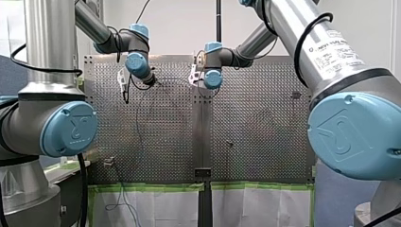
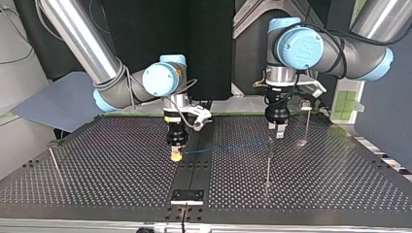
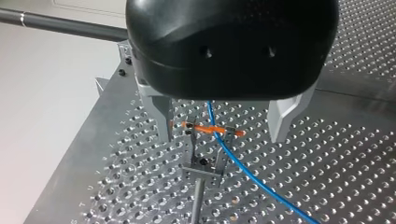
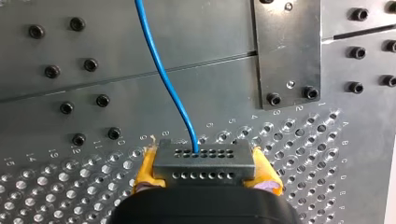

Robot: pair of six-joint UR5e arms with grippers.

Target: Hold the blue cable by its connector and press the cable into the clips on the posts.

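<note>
Thin, glossy blue cable [image 4: 163,70]; ends in a dark grey connector [image 4: 204,161] dotted with holes, clenched between my right gripper's [image 4: 205,170] yellow fingers [image 4: 148,170]. Runs over the desk [image 2: 97,165] to a clip [image 3: 205,149], seemingly lying in it, between my left gripper's [image 3: 222,137] spread metal fingers [image 3: 161,116].

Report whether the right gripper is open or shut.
Shut: in the right wrist view the right gripper's yellow pads clamp the connector from both sides, with the cable running out ahead.
</note>
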